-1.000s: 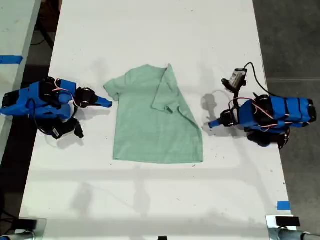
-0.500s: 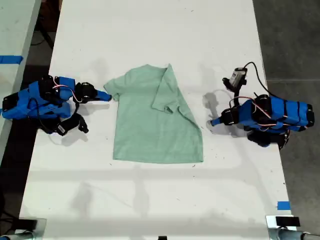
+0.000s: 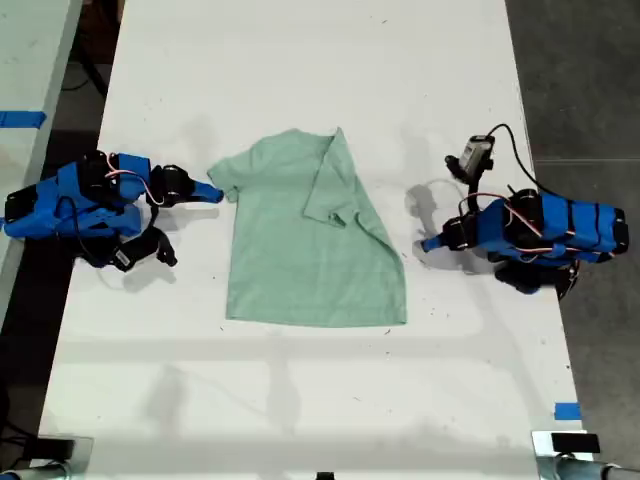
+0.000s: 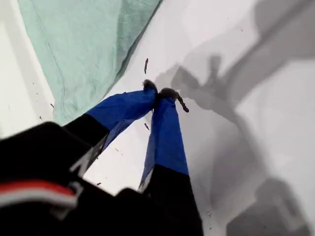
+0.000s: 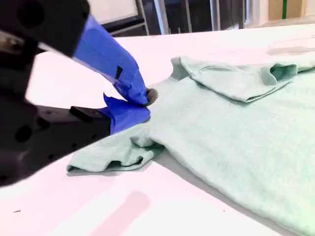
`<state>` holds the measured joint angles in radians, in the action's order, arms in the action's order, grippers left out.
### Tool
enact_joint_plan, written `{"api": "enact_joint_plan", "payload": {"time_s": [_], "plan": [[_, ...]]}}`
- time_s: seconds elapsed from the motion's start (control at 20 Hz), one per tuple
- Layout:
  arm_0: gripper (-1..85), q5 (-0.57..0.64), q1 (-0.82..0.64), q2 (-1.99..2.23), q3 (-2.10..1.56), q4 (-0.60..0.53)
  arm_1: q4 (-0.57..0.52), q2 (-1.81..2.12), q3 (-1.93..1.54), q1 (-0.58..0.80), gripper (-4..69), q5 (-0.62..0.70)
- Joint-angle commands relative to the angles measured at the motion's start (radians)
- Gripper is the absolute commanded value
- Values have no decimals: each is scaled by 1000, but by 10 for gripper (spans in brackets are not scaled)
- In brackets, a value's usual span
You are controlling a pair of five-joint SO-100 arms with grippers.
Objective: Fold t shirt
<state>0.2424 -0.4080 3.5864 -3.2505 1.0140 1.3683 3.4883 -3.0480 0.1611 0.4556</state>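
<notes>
The pale mint-green t shirt [image 3: 310,250] lies flat in the middle of the white table [image 3: 300,60]. The sleeve on the exterior view's right is folded in over the body. My second gripper [image 3: 215,193] comes in from the exterior view's left. It is shut, its tips [image 5: 146,101] hovering just above the other sleeve of the t shirt [image 5: 236,128], and I see no cloth pinched between them. My first gripper [image 3: 425,243] sits on the exterior view's right. It is shut on nothing, tips [image 4: 158,93] on bare table just off the t shirt's edge [image 4: 74,44].
A small camera with a black cable [image 3: 478,155] stands behind the first arm. Blue tape [image 3: 566,410] marks the table near the exterior view's lower right. A second table with blue tape [image 3: 20,119] lies past a dark gap at the exterior view's left.
Over the last second my second arm shifted slightly toward the sleeve and my first arm nudged a little. In the last half second nothing moved. The shirt lies unchanged.
</notes>
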Motion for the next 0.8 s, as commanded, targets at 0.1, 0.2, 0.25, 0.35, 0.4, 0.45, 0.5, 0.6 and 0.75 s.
{"api": "enact_joint_plan", "payload": {"time_s": [0.1,0.2,0.25,0.35,0.4,0.45,0.5,0.6,0.75], "plan": [[-3,-15,9,6,-40,-3,0,12,-44,-3,19,-14],[-3,-15,9,6,-40,-3,0,12,-44,-3,19,-15],[-3,-14,9,6,-40,-3,0,12,-44,-3,19,-15],[-3,-14,9,6,-40,-3,-2,12,-44,-5,19,-17],[-3,-12,9,6,-40,-3,-2,12,-44,-5,19,-17],[-3,-12,9,6,-40,-3,-2,12,-44,-5,19,-18],[-3,-12,9,6,-40,-3,-2,12,-44,-5,19,-18],[-3,-14,12,6,-40,-3,-2,12,-44,-5,19,-18],[-3,-9,2,6,-40,-3,-2,11,-44,-5,19,-25]]}}
